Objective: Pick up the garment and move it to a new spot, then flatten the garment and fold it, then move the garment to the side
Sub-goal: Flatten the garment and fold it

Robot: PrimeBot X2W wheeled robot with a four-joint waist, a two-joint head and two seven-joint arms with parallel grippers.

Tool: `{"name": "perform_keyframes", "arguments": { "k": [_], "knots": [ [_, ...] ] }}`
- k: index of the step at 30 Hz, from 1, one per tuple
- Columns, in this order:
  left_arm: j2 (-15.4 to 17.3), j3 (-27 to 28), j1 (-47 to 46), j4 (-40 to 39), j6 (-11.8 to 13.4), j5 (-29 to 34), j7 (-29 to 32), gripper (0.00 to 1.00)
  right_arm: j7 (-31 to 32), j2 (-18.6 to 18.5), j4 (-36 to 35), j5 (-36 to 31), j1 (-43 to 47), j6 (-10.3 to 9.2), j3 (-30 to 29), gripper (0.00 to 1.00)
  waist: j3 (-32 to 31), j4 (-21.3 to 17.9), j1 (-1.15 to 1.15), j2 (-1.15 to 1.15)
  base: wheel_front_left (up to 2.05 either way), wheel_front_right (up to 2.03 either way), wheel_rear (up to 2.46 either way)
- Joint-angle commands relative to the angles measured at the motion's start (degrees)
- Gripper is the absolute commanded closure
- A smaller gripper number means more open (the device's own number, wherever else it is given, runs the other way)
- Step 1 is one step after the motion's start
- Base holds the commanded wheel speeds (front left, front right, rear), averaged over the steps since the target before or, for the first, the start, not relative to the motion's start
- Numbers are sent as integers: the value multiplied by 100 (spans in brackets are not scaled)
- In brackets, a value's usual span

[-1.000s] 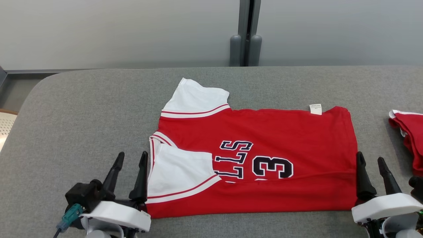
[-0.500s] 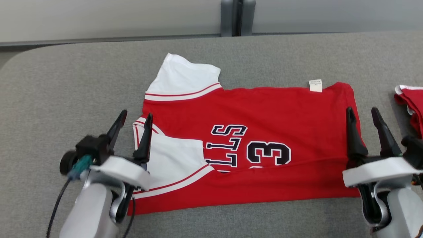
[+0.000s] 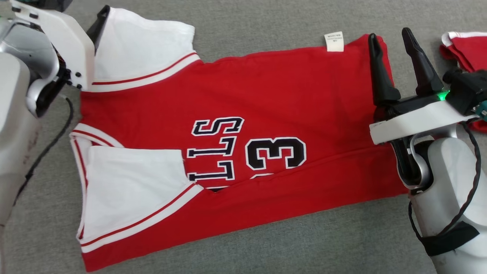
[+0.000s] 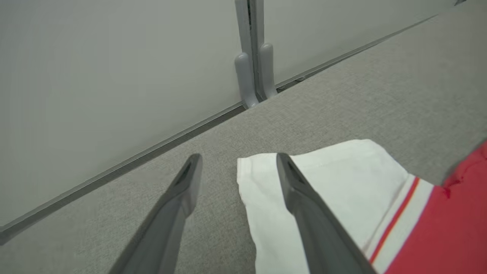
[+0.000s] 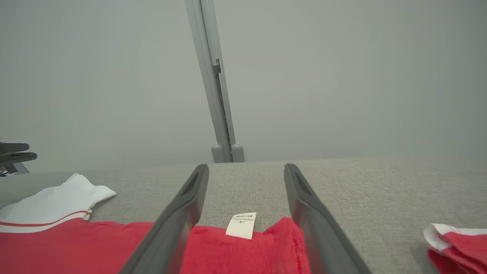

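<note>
The garment [image 3: 266, 95] is a red jersey with white sleeves and dark lettering, lying flat on the grey table [image 3: 266, 15], its near long edge folded over. My left gripper [image 4: 239, 158] is open at the far white sleeve [image 4: 342, 179], the sleeve's corner between its fingers; one dark finger [image 3: 99, 21] shows in the head view. My right gripper [image 3: 389, 34] is open over the far right corner, beside the white label [image 3: 333, 41]. In the right wrist view the label [image 5: 241, 225] lies between the fingers of the right gripper [image 5: 246, 167].
Another red and white cloth [image 3: 464, 47] lies bunched just right of my right gripper, also in the right wrist view [image 5: 460, 243]. A grey wall with a vertical post [image 4: 253, 57] closes off the table's far edge.
The head camera has tilted down and closer. Both arms have reached forward from the garment's near edge to its far edge, left to the far sleeve, right to the far right corner. Both stay open.
</note>
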Motion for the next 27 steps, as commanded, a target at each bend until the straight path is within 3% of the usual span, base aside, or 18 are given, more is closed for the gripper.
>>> {"name": "perform_keyframes", "arguments": {
  "k": [1, 7, 12, 17, 24, 25, 26, 27],
  "knots": [
    [132, -107, -171, 45, -5, -104, 110, 0, -59, -4, 37, 34, -108, 1, 36, 0, 304, -312, 0, 0, 0, 0, 0],
    [505, -827, -667, 150, -5, -824, 744, 0, -234, 14, 236, 141, -382, 1, 251, 0, 451, -497, 0, 0, 0, 0, 0],
    [780, -1314, -909, 281, -6, -1069, 820, 0, -324, -23, 375, 207, -476, 1, 305, 0, 525, -585, 0, 0, 0, 0, 0],
    [833, -1743, -1051, 559, -6, -993, 620, 0, -398, -40, 466, 259, -501, 1, 370, 0, 581, -625, 0, 0, 0, 0, 0],
    [787, -2226, -1065, 774, -6, -1459, 796, 0, -439, -50, 535, 332, -564, 1, 465, 0, 609, -635, 0, 0, 0, 0, 0],
    [795, -2327, -1040, 732, -9, -1573, 875, 5, -429, -70, 542, 333, -573, 1, 473, 0, 608, -630, 0, 0, 0, 0, 0],
    [808, -2390, -1040, 685, -9, -1686, 900, 57, -427, -90, 554, 333, -583, 1, 468, 0, 608, -621, 0, 0, 0, 0, 0],
    [821, -2421, -1070, 628, -9, -1767, 831, 100, -428, -98, 575, 330, -589, 1, 454, 0, 608, -606, 0, 0, 0, 0, 0]
  ]
}}
